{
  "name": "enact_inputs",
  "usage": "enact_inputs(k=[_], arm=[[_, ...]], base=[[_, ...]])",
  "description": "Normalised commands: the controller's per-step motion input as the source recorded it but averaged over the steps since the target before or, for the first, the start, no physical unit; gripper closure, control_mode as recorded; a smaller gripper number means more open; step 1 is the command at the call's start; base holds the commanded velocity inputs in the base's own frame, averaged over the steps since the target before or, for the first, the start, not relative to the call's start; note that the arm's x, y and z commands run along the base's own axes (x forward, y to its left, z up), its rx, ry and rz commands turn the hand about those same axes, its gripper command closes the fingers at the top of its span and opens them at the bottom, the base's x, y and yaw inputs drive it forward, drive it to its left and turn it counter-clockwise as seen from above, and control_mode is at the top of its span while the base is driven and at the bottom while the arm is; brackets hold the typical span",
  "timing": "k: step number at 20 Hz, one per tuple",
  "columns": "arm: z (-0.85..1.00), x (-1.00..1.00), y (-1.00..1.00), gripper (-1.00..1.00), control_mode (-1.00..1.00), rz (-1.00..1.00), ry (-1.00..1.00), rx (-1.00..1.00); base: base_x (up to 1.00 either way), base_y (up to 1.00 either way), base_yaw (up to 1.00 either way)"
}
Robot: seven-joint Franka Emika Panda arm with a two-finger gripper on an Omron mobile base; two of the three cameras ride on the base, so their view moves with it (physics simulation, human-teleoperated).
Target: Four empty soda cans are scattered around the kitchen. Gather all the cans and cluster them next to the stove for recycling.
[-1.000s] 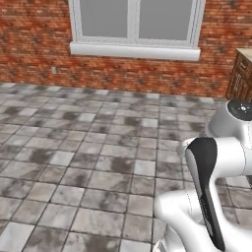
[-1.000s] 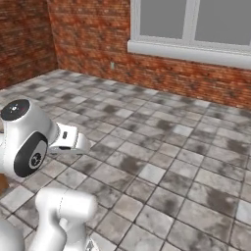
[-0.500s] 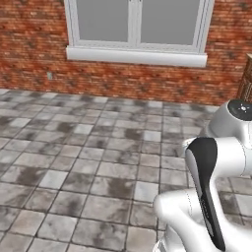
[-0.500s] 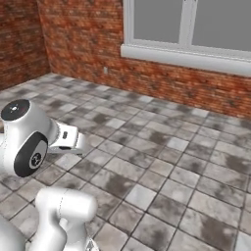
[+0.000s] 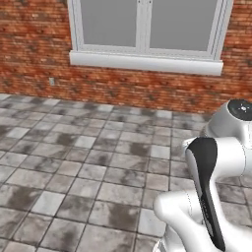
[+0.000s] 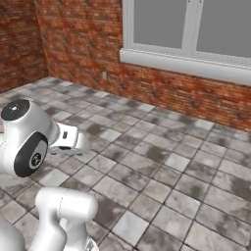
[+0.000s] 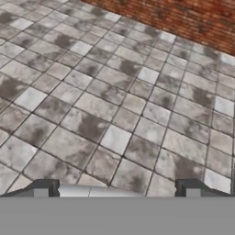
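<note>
The soda cans and the stove are out of view. My gripper [image 7: 118, 191] hangs open over bare grey stone floor tiles [image 7: 114, 137], its two dark fingertips [image 7: 43, 188] wide apart with nothing between them. In the right base view, my white arm is folded close to the base, with the hand [image 6: 68, 140] pointing out over the floor.
A red brick wall [image 5: 123, 91] with a white-framed window [image 5: 147, 29] and sill stands ahead. A second brick wall [image 6: 19, 44] meets it at a corner on the left. Grey tiled floor [image 6: 162, 166] stretches from the base to the walls.
The whole picture has shifted because the base moved. The wall and window now look nearer, and the wooden cabinet at the right edge has slid out of frame. The arm's pose and jaws are unchanged.
</note>
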Motion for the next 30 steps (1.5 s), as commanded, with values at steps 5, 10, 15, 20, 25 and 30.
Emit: enact_inputs(k=[5,10,15,20,25,30], arm=[[0.00,0.00,0.00,-1.00,1.00,0.00,0.00,0.00],[0.00,0.00,0.00,-1.00,1.00,0.00,0.00,0.00],[0.00,0.00,0.00,-1.00,1.00,0.00,0.00,0.00],[0.00,0.00,0.00,-1.00,1.00,0.00,0.00,0.00],[0.00,0.00,0.00,-1.00,1.00,0.00,0.00,0.00],[0.00,0.00,0.00,-1.00,1.00,0.00,0.00,0.00]], base=[[1.00,0.00,0.19],[0.81,0.00,0.35],[0.42,0.02,0.45],[0.22,0.02,0.50],[0.14,0.00,0.50],[0.11,0.00,0.50]])
